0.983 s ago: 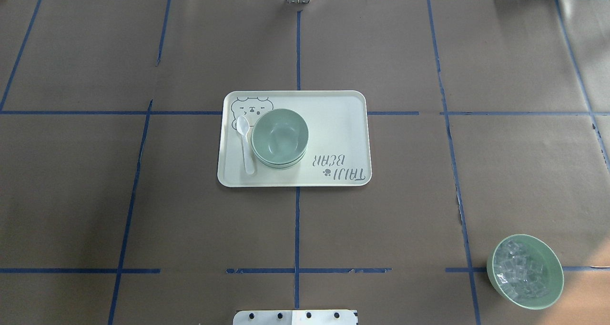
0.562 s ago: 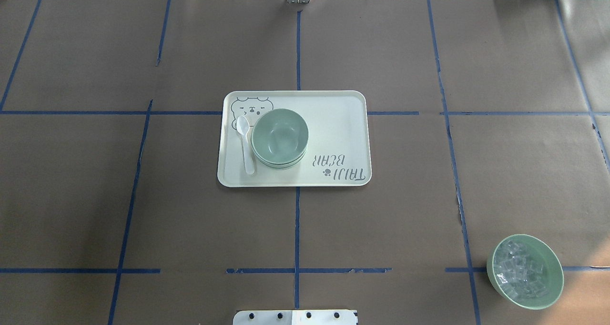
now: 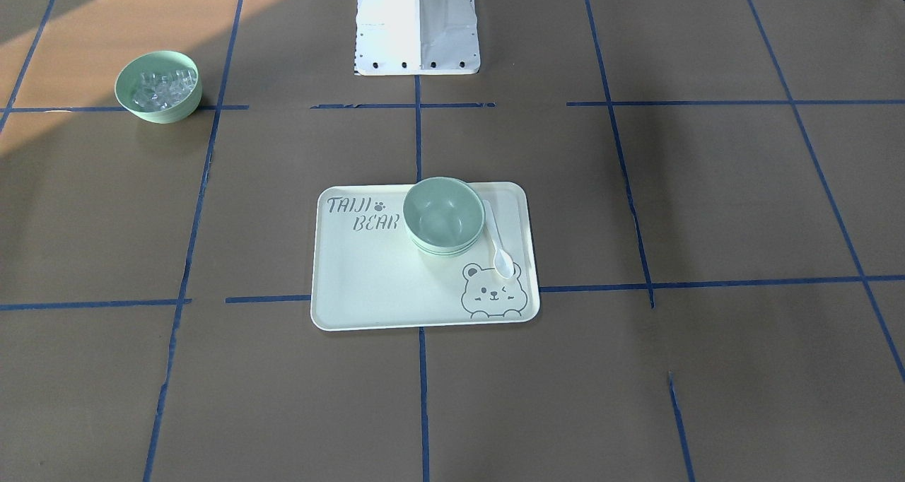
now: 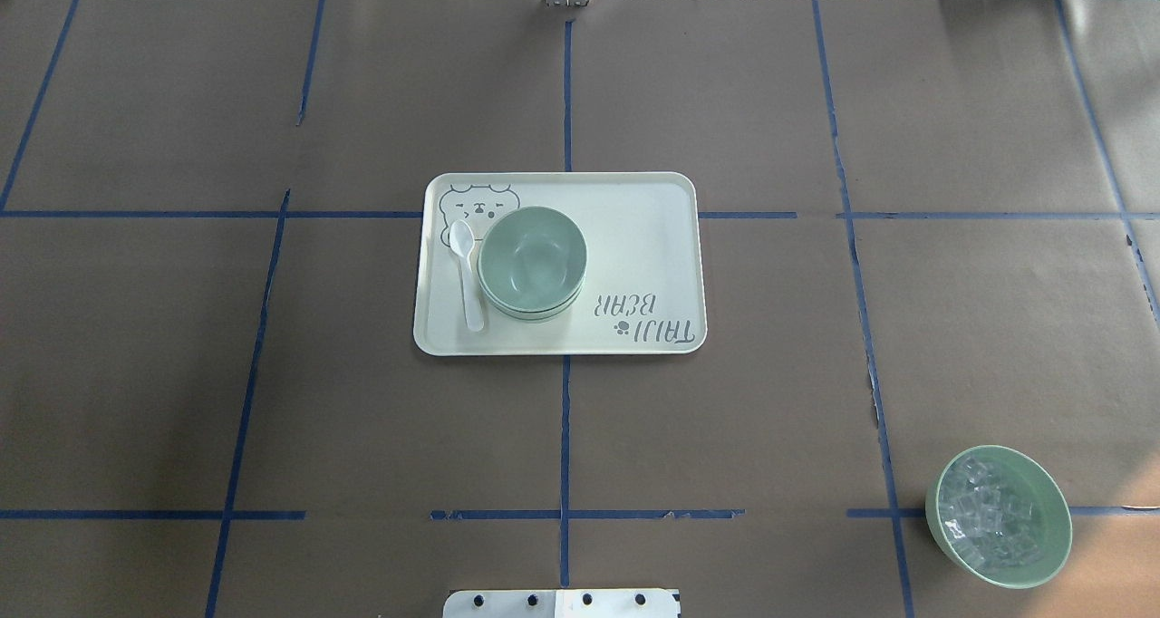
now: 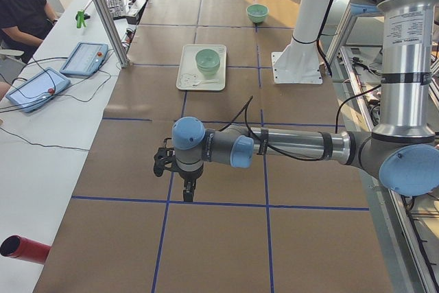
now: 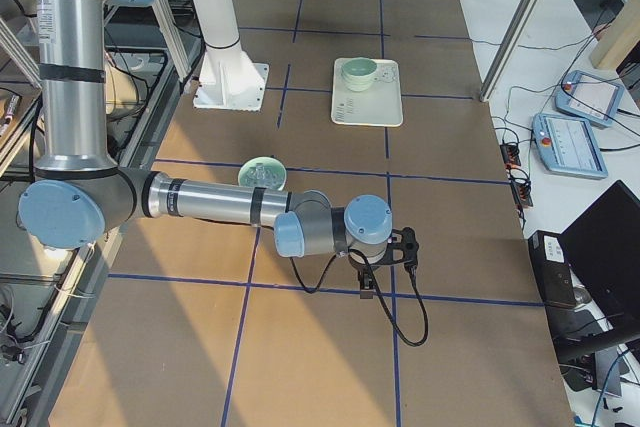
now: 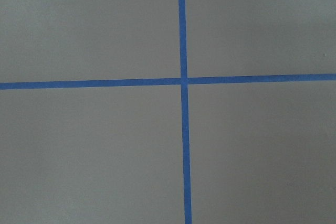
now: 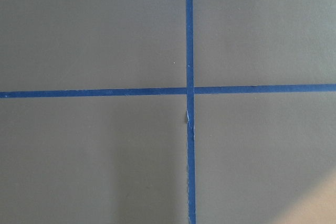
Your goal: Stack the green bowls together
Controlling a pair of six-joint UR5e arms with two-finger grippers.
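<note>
1. The left claw (image 5: 186, 187) shows only in the side view from the robot's left. It is small and dark at the end of the near arm, pointing down over the brown paper-covered tabletop (image 4: 181, 373). Wide or narrow, I cannot tell.
2. Same story for the right claw (image 6: 366, 280): it shows only from the robot's right end, hanging well above the paper, and how far it is open I cannot make out.
3. Both wrist cameras give just flat matte paper and a cross of blue tape lines (image 7: 182, 81).
4. Centre of the tabletop: the pale mint-green round plastic bowls (image 4: 532, 260) sit nested in one stack on the cream rectangular plastic tray (image 4: 639, 237), on the tray's half toward the robot's left.
5. Thin layered rims peek out under the top bowl, and the exact count is hard to read.
6. The top bowl is smooth, deep and upright.
7. A white plastic spoon (image 4: 468, 278) lies just beside the stack, scoop end at the printed bear. Touching or not, I cannot tell.
8. Well apart, near the robot's right, sits a matching green bowl of clear cubes (image 4: 999, 516), the cube edges blurring together.
</note>
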